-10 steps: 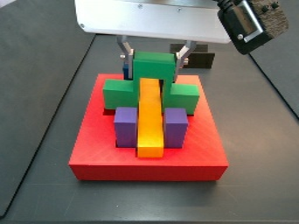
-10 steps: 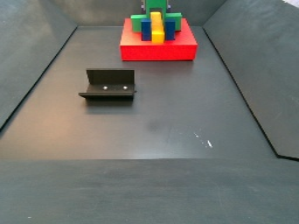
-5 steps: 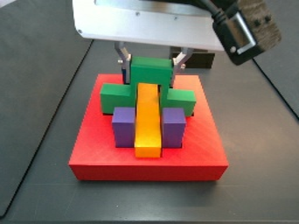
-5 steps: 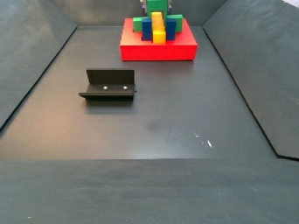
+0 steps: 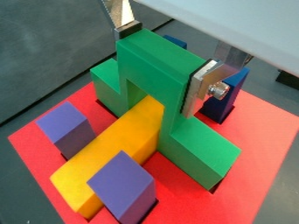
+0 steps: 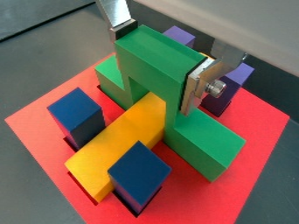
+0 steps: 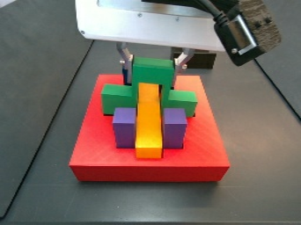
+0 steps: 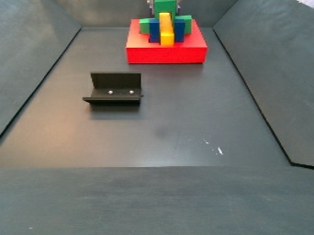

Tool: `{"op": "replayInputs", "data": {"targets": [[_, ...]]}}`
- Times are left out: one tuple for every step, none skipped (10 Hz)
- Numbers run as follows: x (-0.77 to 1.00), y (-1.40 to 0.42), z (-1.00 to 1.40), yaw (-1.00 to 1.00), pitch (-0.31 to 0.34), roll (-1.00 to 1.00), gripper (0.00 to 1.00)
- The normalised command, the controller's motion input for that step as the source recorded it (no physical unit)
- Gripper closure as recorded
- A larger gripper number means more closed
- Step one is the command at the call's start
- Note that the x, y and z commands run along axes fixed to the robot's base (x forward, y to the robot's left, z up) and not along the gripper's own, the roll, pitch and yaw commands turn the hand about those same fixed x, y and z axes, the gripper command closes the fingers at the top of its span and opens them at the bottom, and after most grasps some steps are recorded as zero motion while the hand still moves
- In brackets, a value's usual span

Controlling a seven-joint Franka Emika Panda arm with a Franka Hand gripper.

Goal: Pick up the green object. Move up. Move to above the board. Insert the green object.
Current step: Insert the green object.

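Wrist views: gripper (image 5: 158, 59) pinching raised middle cube of green object (image 5: 163, 105), silver fingers (image 6: 198, 85) pressed on both its sides. I see green object straddling yellow bar (image 6: 126, 142) on board (image 6: 251, 175).

Side view: I see gripper (image 7: 152, 61) over board (image 7: 147, 162), purple blocks (image 7: 175, 128) at bar's 3 and 9 o'clock.

Side view: fixture (image 8: 114, 89) on floor, well apart from board (image 8: 166, 53), at its 7 o'clock.
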Motion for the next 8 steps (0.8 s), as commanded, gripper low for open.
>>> {"op": "replayInputs", "data": {"targets": [[0.53, -0.22, -0.07, -0.12, 0.004, 0.33, 1.00], [0.51, -0.11, -0.13, -0.26, 0.000, 0.29, 1.00], [0.33, -0.11, -0.18, -0.20, 0.000, 0.24, 1.00], [0.29, -0.10, -0.24, -0.19, 0.000, 0.23, 1.00], [0.16, -0.06, -0.45, -0.19, -0.039, 0.17, 1.00], [0.15, 0.00, -0.55, -0.14, -0.096, 0.07, 1.00], [0.16, 0.00, -0.64, -0.11, -0.093, 0.08, 1.00], [0.13, 0.00, -0.70, -0.07, -0.079, 0.11, 1.00]]}}
